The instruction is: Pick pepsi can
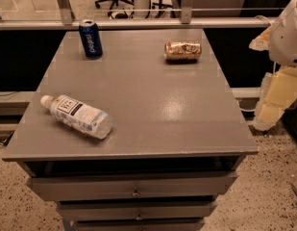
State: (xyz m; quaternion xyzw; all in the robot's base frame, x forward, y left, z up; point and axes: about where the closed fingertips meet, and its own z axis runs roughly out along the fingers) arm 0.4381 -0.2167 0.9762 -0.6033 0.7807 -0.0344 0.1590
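Note:
The pepsi can [91,38] is dark blue with white lettering and a silver top. It stands upright at the far left corner of the grey table [153,105]. My gripper [271,102] hangs off the table's right side, below the white arm joint [288,32]. It is far from the can and touches nothing.
A gold can [182,50] lies on its side at the far right of the table. A clear plastic bottle [77,115] with a white cap lies on its side at the near left. Drawers [136,189] sit below the tabletop. A rail [138,23] runs behind the table.

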